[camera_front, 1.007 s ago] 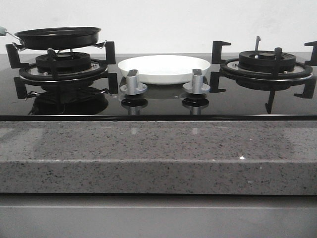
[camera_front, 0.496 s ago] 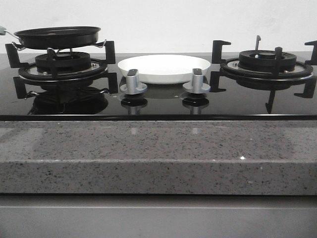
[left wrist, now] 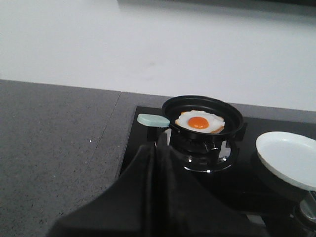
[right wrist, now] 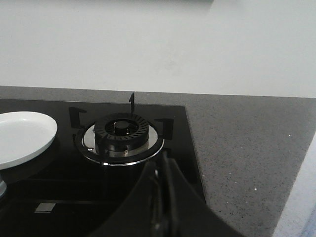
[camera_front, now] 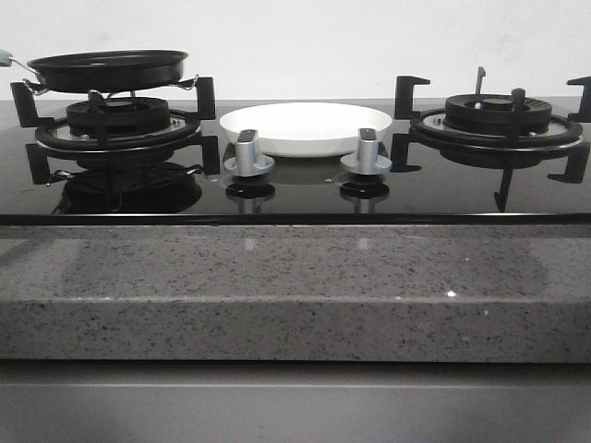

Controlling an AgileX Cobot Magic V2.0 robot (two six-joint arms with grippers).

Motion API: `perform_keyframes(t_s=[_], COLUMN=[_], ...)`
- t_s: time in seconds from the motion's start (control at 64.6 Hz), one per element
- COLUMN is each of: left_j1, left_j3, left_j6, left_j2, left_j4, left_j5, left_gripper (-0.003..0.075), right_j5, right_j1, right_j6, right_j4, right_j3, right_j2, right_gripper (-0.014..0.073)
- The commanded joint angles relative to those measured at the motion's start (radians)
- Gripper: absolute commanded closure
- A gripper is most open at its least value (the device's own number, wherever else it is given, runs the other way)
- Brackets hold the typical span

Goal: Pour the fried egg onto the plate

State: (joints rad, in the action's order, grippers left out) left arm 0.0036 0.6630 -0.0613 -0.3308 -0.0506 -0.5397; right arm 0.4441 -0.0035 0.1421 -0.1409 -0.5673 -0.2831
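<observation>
White fried egg (left wrist: 199, 122) with orange yolk, black pan (left wrist: 202, 109) with seemingly pale-green handle, white plate (camera_front: 306, 127).

One fried egg (left wrist: 199, 122) lies in one black pan (left wrist: 202, 109), beyond the left claw (left wrist: 159, 148). One white plate (camera_front: 306, 127) sits between two burners, left (camera_front: 117, 115) and right (camera_front: 498, 111). Two silver knobs (camera_front: 247, 153) (camera_front: 367, 151) stand before it. Beyond the right claw (right wrist: 162, 170): one burner.
</observation>
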Motion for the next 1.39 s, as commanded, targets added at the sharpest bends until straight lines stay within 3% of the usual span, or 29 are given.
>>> perform_keyframes(t_s=[0.0,0.186,0.619,0.697,0.836,0.914,1.378], left_j1=[-0.007,-0.007,-0.007,-0.007,-0.007,-0.007,-0.007], left_j3=[0.046,0.046,0.046,0.046,0.046,0.046,0.046], left_j6=[0.000,0.000,0.000,0.000,0.000,0.000,0.000], left_j2=[-0.062,-0.124,-0.144,-0.144,-0.144,-0.144,-0.144], left_j4=[0.001,-0.012,-0.007,-0.007,0.027,0.027,0.023], left_j5=[0.058,0.067,0.095,0.111,0.113,0.119,0.119], left_gripper=[0.0739,0.0739,0.0724,0.0610,0.0255,0.0170,0.0288], right_j5=[-0.068,-0.144,-0.142,-0.141,-0.143,-0.143,-0.141], right_j1=[0.001,0.001,0.001,-0.001,-0.001,-0.001,-0.001], right_j6=[-0.003,-0.003,-0.003,-0.003,-0.003,-0.003,-0.003], right_j4=[-0.011,-0.010,-0.010,-0.025,-0.060,-0.061,-0.060], right_j3=[-0.058,-0.055,-0.055,-0.055,-0.055,-0.055,-0.055], right_j2=[-0.065,-0.115,-0.117,-0.117,-0.117,-0.117,-0.117], right_gripper=[0.0662,0.0662,0.0648,0.0547,0.0211,0.0136,0.0127])
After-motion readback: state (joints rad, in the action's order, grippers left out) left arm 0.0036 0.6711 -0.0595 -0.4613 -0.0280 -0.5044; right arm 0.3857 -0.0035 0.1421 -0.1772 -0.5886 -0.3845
